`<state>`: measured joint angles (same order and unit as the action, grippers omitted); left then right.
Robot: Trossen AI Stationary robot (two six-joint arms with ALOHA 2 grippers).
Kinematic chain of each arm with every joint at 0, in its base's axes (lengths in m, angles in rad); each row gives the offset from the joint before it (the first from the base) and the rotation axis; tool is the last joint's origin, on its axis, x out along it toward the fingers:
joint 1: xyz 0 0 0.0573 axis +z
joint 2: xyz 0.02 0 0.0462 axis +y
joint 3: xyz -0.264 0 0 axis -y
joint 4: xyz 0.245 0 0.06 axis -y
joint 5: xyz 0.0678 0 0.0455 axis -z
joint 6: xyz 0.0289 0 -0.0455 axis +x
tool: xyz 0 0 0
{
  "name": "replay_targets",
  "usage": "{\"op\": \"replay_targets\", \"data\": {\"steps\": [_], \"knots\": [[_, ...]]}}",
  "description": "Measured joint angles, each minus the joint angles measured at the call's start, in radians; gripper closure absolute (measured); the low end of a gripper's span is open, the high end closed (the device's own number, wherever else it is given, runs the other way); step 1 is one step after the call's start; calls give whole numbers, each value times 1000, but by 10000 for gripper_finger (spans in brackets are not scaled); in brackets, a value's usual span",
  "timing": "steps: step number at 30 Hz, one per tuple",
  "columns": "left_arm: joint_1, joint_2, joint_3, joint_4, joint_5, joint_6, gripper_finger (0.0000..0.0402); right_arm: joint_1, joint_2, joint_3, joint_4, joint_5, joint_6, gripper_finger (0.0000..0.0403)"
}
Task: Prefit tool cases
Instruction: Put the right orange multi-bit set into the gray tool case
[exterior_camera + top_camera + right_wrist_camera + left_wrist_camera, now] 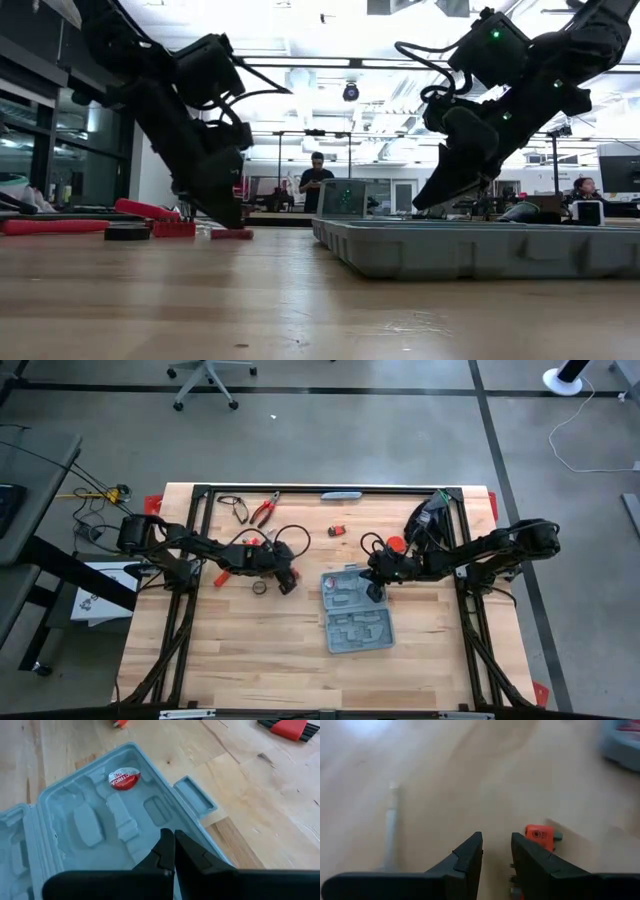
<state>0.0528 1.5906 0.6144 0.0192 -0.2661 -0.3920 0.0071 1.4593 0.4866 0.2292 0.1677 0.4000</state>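
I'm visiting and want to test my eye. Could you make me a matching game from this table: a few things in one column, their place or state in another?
Things:
1. tool case
2. left gripper
3. right gripper
4. pliers

Place or state:
A. fingers shut, over the case
B. lying open on the table
C. near the table's far edge
D. fingers slightly apart, low over bare wood

Pairs: 1-B, 2-D, 3-A, 4-C

Two dark jointed arms, looping black cables, green indicator lights
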Motion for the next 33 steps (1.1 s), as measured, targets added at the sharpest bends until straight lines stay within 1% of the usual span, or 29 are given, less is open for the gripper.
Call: {"op": "replay_targets", "data": {"steps": [4,6,8,10,12,15,18,21,23,24,28,33], "knots": [[-2,0,0,39,61,54,303,0,0,0,34,0,-13,403],[-2,0,0,54,65,83,303,0,0,0,69,0,-16,403],[-2,-6,0,56,47,88,303,0,0,0,108,-9,-22,403],[-7,-19,0,59,32,90,303,0,0,0,134,-51,-34,403],[-18,-32,0,59,28,104,303,0,0,0,134,-86,-40,403],[-44,-44,1,53,33,106,303,0,10,0,119,-98,-39,403],[-74,-45,1,32,29,87,303,0,59,0,154,-140,-21,403],[-100,-45,1,-10,-46,68,303,17,145,17,228,-186,-16,403],[-112,-45,1,-26,-106,61,303,31,205,59,247,-191,-44,403],[-115,-45,1,-26,-119,61,303,36,237,93,246,-194,-68,403],[-120,-45,1,-27,-105,60,303,28,339,249,199,-183,-188,403],[-121,-45,1,-62,-78,43,303,-11,436,460,42,-161,-345,402]]}}
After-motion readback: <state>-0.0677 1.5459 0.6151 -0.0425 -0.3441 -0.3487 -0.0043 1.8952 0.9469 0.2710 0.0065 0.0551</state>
